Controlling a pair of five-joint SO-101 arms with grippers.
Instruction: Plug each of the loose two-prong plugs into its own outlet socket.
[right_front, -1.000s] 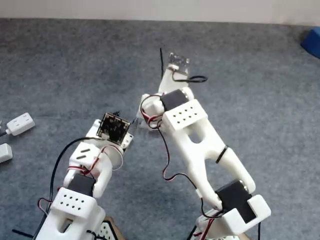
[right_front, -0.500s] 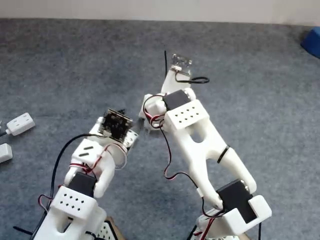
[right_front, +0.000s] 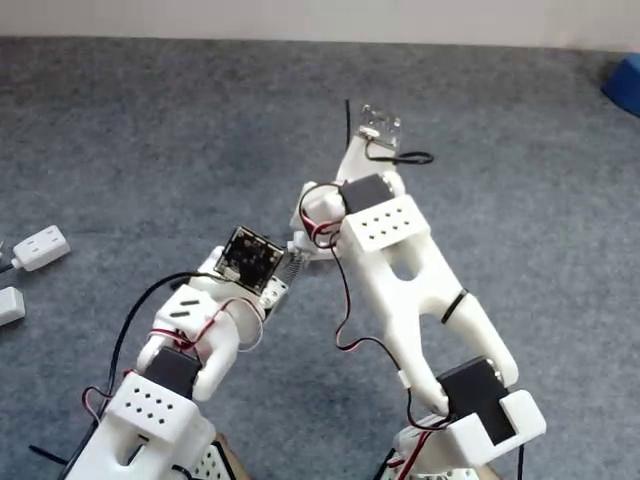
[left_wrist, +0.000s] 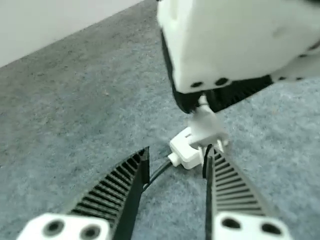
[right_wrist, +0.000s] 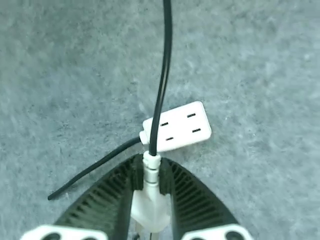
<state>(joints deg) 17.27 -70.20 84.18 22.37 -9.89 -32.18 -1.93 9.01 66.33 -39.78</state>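
Right hand is clamped on the plug, both ribbed fingers squeezed against its white body, thin neck poking out past the fingertips. Grey surface spreads under everything. Right arm stretches long across it, and left arm angles in alongside, its tip close by the right wrist. Left hand is partly open with nothing between its fingers. And look what sits just beyond its fingertips: the white outlet, flat on the surface, with the right hand hanging directly over it. Plug touching it or a hair apart? Cannot tell. From the right wrist, that outlet lies just ahead of the right hand's fingertips, two pairs of slots face up. Well away on the left hand's outer side sit a second outlet and a small white block, at the surface's edge. Black cord runs straight out from the plug, away from the right hand, crossing the outlet at its lead end. The outlet's own lead trails off to one side of that hand.
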